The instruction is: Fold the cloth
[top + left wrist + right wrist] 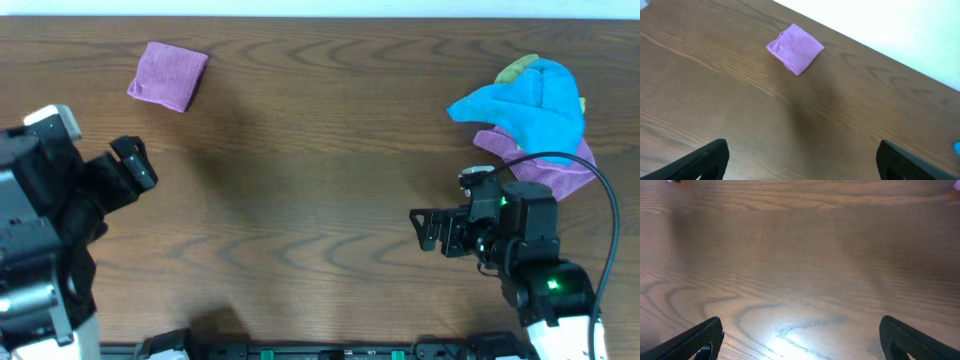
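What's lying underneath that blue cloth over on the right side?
Below the near edge of the blue cloth, a purple cloth sticks out; a yellow-green scrap peeks out at the far edge. How far they reach underneath, or whether more lies there, is covered.

Worktop [300, 200]: brown wood grain, smooth, semi-gloss; light glare shows in right wrist view. Folded purple cloth [168, 75]: matt fabric, fine woven nap. Blue cloth [530, 105]: soft-looking matt fabric.

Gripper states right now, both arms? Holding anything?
Left gripper: open, holding nothing.
Right gripper: open, holding nothing.
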{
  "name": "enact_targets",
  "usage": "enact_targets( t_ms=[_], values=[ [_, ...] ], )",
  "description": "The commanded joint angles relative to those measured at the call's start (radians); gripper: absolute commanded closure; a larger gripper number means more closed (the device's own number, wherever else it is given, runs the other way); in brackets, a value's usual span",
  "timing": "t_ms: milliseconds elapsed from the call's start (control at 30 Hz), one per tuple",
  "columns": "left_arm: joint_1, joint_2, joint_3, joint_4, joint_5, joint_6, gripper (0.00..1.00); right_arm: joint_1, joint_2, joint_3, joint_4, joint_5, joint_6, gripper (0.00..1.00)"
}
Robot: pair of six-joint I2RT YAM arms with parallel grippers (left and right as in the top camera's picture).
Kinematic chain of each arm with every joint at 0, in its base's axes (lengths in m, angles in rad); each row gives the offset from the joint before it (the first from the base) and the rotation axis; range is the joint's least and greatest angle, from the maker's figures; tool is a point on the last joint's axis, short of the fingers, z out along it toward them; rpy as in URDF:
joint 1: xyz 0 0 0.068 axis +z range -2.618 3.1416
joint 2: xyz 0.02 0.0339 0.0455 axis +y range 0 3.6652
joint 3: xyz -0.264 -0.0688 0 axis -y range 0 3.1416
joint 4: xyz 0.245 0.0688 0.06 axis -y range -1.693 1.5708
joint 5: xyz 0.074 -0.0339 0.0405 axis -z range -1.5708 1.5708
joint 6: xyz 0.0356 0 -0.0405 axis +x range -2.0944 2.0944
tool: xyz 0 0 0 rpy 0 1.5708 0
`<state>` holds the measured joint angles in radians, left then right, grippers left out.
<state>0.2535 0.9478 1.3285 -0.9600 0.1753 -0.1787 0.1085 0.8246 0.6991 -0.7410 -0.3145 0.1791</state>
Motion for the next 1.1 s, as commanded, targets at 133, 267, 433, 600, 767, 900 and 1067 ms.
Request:
enact_targets(
  t_ms=[133, 267, 433, 600, 767, 900, 1067],
  values=[
    [-0.040, -0.149, -0.259, 0.171, -0.029, 0.026, 0.05, -0.006, -0.002, -0.003, 0.000, 0.000, 0.011, 0.01],
    [-0.095, -0.236, -0.414, 0.277, -0.029, 0.058, 0.05, -0.006, -0.002, -0.003, 0.000, 0.000, 0.011, 0.01],
    [-0.137, -0.346, -0.557, 0.342, -0.030, 0.108, 0.05, -0.006, -0.002, -0.003, 0.000, 0.000, 0.011, 0.01],
    [-0.144, -0.487, -0.689, 0.346, -0.045, 0.116, 0.05, -0.006, -0.002, -0.003, 0.000, 0.000, 0.011, 0.01],
    [-0.146, -0.629, -0.796, 0.344, -0.065, 0.124, 0.05, -0.006, -0.002, -0.003, 0.000, 0.000, 0.011, 0.01],
    [-0.172, -0.722, -0.864, 0.343, -0.105, 0.127, 0.05, -0.006, -0.002, -0.003, 0.000, 0.000, 0.011, 0.01],
    [-0.205, -0.789, -0.931, 0.337, -0.118, 0.134, 0.05, -0.006, -0.002, -0.003, 0.000, 0.000, 0.011, 0.01]
  ],
)
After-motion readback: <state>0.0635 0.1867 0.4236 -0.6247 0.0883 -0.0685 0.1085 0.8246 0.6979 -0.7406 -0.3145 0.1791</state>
